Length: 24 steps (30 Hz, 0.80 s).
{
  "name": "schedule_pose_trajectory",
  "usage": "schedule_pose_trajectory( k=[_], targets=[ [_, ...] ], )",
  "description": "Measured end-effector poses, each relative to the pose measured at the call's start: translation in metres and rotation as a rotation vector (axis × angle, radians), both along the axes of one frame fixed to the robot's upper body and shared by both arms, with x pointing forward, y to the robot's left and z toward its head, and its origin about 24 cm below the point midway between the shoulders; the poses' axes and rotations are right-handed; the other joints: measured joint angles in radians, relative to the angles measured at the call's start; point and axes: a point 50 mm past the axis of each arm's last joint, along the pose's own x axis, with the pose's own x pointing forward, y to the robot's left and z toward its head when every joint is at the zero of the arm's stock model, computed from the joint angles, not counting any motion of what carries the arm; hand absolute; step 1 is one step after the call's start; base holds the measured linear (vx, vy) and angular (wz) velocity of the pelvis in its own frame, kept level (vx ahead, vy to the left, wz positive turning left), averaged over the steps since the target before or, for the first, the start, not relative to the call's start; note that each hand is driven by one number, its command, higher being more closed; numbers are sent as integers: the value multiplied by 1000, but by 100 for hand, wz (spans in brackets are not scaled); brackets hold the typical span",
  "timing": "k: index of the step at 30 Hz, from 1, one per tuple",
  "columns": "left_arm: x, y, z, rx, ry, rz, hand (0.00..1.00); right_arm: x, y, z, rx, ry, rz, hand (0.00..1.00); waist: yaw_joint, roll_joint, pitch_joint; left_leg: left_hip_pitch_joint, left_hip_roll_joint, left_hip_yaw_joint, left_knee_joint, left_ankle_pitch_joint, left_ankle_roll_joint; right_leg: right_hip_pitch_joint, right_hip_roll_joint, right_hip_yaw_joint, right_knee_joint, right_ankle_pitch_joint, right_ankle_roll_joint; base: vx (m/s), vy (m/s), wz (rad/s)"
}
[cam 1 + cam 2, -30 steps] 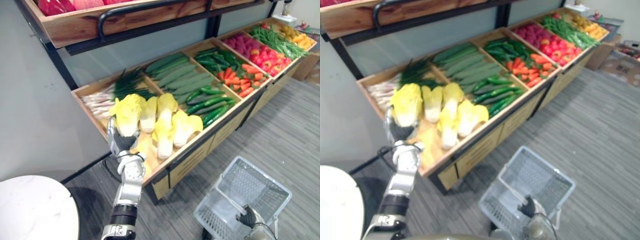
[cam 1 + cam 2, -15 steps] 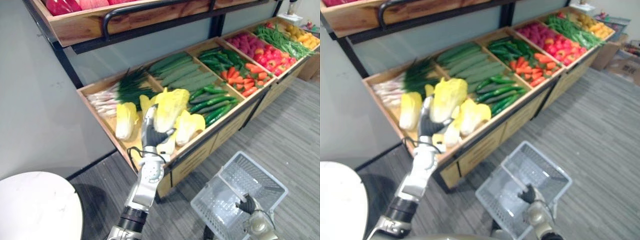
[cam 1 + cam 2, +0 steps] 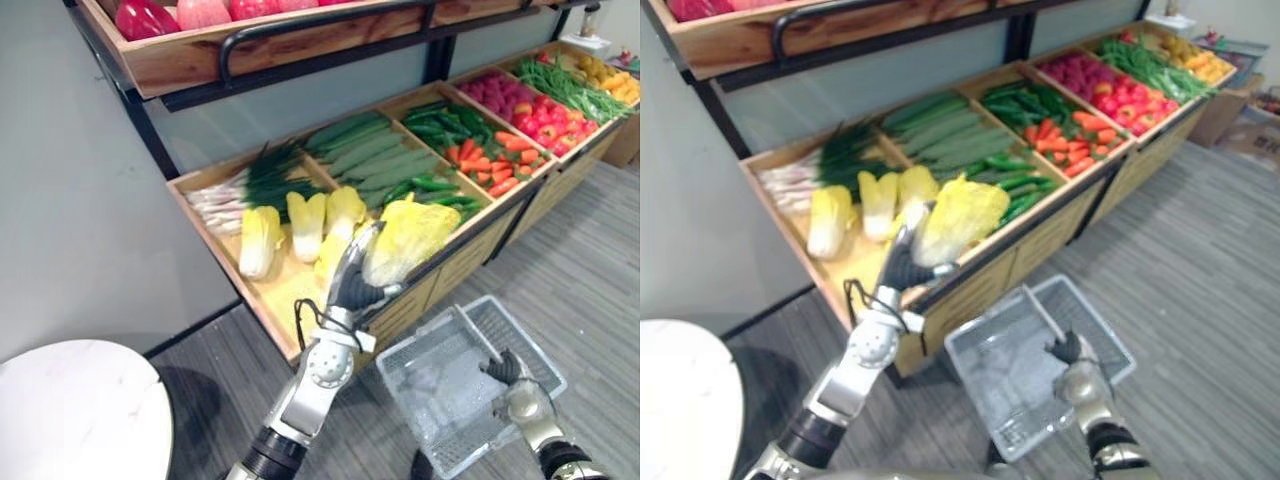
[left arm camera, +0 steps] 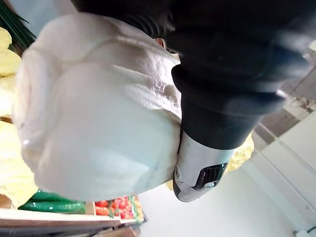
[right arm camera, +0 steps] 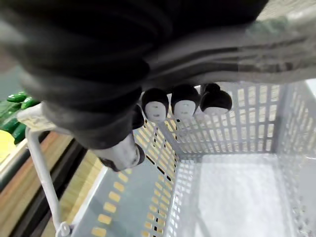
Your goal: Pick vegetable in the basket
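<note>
Cabbage (image 3: pixel 412 234): fingers of my left hand (image 3: pixel 353 287) curled round its base, over the stand (image 3: pixel 283 322) front. Basket (image 3: pixel 437 383): my right hand (image 3: pixel 514 381) gripped its handle (image 5: pixel 40 159), beside the stand, above grey floor (image 3: pixel 592 283).

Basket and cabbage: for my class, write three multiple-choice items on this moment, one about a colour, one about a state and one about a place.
1. What colour is the basket?
A red
B green
C pale grey

2. What is the right hand doing?
A lying open and flat
B shut on the basket's handle
C shut, holding nothing

3. Where is the yellow cabbage?
A lying in the basket
B in the right hand
C in the left hand, held up near the front edge of the stand

Answers:
1 C, since its mesh walls and floor look pale grey.
2 B, since the right wrist view shows the fingers curled round the handle.
3 C, since the left hand's fingers wrap the cabbage's white base and the basket is empty.
</note>
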Motion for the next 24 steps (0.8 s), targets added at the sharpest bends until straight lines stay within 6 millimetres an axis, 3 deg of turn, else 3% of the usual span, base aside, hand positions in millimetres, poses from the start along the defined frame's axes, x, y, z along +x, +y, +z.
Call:
schedule_pose_trajectory(
  k=[6, 14, 19, 24],
  targets=[
    [-13, -7, 1, -22, 16, -94, 100, 19, -14, 32, -52, -96, 58, 100, 9, -2, 0, 4, 0, 7, 0, -1, 2, -2, 2, 32, 0, 11, 15, -36, -9, -5],
    [-25, -11, -9, -35, 84, -171, 100, 52, -10, 79, -86, -259, 137, 100, 8, -10, 2, 6, 5, 17, 0, -5, 4, -7, 9, 47, 0, 11, 15, -21, -16, -3],
    [-31, -9, -18, -3, 115, -204, 100, 61, -4, 98, -92, -329, 175, 100, 7, -30, -1, 3, 12, 25, 0, -4, -2, -18, 18, 50, 0, 14, 12, -5, -20, -5],
    [-34, -7, -24, -21, 158, -217, 100, 62, -2, 104, -91, -354, 185, 100, 3, -32, 0, 4, 13, 24, 10, -4, -2, -18, 17, 49, 0, 14, 11, 6, 1, 0]
  ],
)
